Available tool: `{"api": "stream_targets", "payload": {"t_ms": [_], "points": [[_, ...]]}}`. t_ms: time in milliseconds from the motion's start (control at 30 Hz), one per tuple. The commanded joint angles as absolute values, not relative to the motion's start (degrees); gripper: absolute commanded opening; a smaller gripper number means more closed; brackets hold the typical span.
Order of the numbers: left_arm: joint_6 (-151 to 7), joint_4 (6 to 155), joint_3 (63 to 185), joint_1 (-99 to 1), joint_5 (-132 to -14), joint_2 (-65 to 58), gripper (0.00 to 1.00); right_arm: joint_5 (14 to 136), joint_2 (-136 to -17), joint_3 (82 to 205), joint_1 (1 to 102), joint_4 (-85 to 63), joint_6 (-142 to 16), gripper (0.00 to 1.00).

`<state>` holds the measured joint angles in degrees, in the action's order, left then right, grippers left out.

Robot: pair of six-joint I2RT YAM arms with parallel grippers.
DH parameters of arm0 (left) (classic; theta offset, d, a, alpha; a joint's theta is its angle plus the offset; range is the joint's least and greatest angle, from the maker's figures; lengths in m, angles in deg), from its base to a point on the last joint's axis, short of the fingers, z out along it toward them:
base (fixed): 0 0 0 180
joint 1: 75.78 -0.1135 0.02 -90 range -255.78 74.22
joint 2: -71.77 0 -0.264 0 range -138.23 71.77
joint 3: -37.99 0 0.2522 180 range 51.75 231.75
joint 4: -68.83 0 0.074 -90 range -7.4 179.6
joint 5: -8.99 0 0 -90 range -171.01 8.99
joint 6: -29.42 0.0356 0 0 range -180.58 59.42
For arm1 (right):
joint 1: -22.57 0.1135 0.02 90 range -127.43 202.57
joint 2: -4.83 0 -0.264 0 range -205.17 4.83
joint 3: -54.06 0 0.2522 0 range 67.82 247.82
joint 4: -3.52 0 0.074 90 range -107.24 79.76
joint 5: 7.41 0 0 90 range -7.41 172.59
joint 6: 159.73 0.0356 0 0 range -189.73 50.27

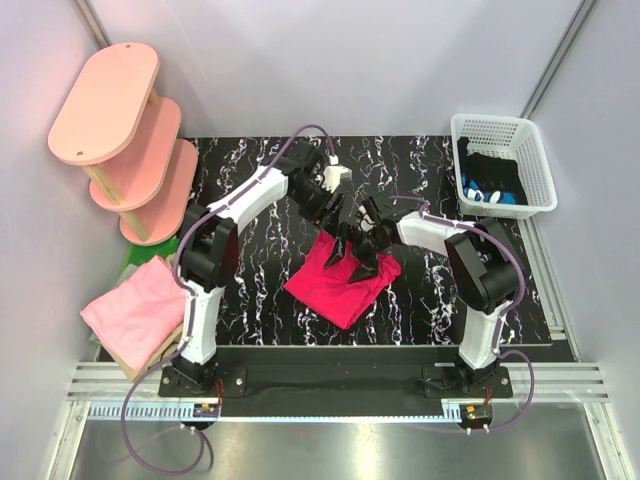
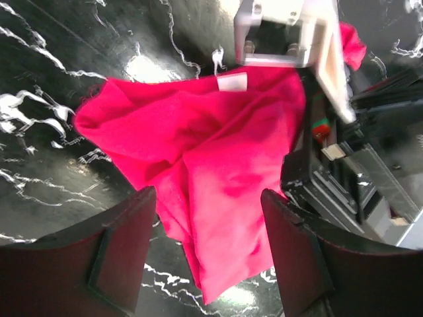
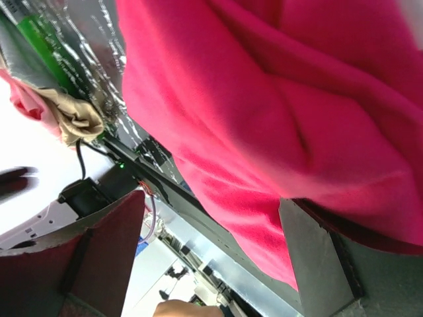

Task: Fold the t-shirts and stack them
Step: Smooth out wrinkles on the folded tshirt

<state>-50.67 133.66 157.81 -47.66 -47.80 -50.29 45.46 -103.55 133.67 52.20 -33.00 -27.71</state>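
The job looks roughly midway. At about 8 o'clock from the middle of the worktop (image 1: pixel 260 290), just off its edge, a light pink t-shirt (image 1: pixel 135 310) lies folded flat as the top of a pile, and the right wrist view shows a tan t-shirt (image 3: pixel 79 122) bunched just beside it, though that corner is too blurred to say whether the tan one is properly folded or only tucked under. The crimson t-shirt (image 1: pixel 340 285) sits at the centre of the worktop in a lopsided diamond, doubled over on itself with loose ridges and an uneven hem towards 6 o'clock (its white neck label (image 2: pixel 231 82) faces up at the 12 o'clock edge), so its fold reads as begun but not squared off. The left end effector (image 2: pixel 206 198) hovers over the cloth with its jaws apart and nothing between them. The right end effector (image 3: pixel 208 205), meeting it from 3 o'clock, has its jaws spread wide with crimson cloth bulging near the gap, not pinched. What remains, by my judgement: flatten and finish this fold, then carry the shirt to the pile at 8 o'clock
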Motion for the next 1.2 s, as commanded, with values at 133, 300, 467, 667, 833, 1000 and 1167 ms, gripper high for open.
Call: {"api": "stream_targets", "payload": {"t_ms": [133,300,467,667,833,1000,1167], "points": [[-51.5,132.7,165.0,-46.4,-51.2,-57.2,0.69,48.0,-102.5,136.5,54.7,-37.8,-32.5,0.89],[-53.1,132.5,169.6,-46.9,-49.4,-60.5,0.69,50.4,-103.4,133.6,56.1,-38.2,-34.2,0.88],[-51.0,132.5,167.6,-45.0,-51.9,-60.5,0.69,50.9,-104.9,133.4,56.0,-38.2,-35.2,0.88],[-46.5,132.5,157.1,-45.4,-57.6,-57.9,0.67,54.9,-105.9,135.0,55.9,-41.9,-39.9,0.88],[-44.2,131.3,145.2,-46.3,-59.1,-53.4,0.66,57.8,-106.6,139.8,54.7,-47.4,-44.1,0.88],[-43.2,128.4,136.4,-47.1,-60.2,-47.2,0.66,54.9,-106.4,143.6,49.4,-49.3,-45.6,0.88],[-43.1,126.8,128.8,-47.9,-59.7,-43.4,0.66,50.8,-108.5,147.3,44.9,-50.0,-47.0,0.88]]}}
